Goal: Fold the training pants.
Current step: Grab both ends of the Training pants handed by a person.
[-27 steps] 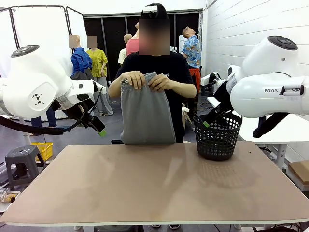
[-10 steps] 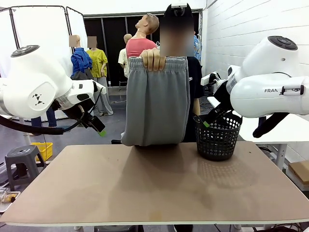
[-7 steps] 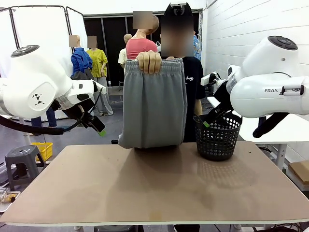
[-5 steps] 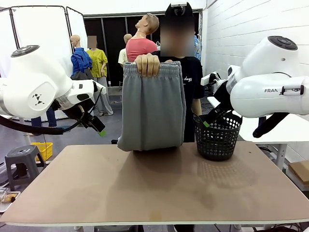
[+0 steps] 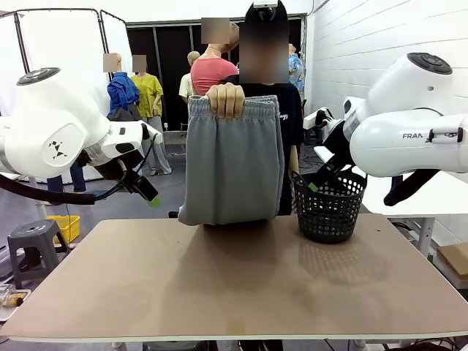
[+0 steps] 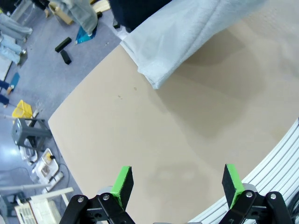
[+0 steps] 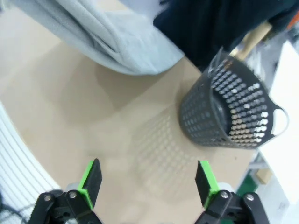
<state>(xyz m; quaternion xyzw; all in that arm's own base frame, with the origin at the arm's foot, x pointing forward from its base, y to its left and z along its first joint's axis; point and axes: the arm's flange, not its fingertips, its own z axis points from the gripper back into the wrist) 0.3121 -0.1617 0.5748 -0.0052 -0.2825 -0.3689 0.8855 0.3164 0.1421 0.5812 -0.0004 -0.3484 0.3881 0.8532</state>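
The training pants (image 5: pixel 232 164) are light grey and hang upright at the far edge of the table, held up by the gathered waistband in a person's hand (image 5: pixel 226 98). Their lower end rests about at the tabletop. In the left wrist view the pants (image 6: pixel 187 32) lie far ahead of my open left gripper (image 6: pixel 177 184). The right wrist view has the pants (image 7: pixel 107 35) at the top left, with my open right gripper (image 7: pixel 148 179) well short of them. From the front, my left gripper (image 5: pixel 150 191) hovers off the table's left and my right gripper (image 5: pixel 316 183) hangs on the near side of the basket.
A black mesh basket (image 5: pixel 329 208) stands at the far right of the table (image 5: pixel 241 285), to the right of the pants, and its wall (image 7: pixel 229 112) is near my right gripper. A grey stool (image 5: pixel 33 245) stands on the floor at the left.
The person has lowered the pants a little and shifted them slightly left. Both arms have stayed still with their jaws apart.
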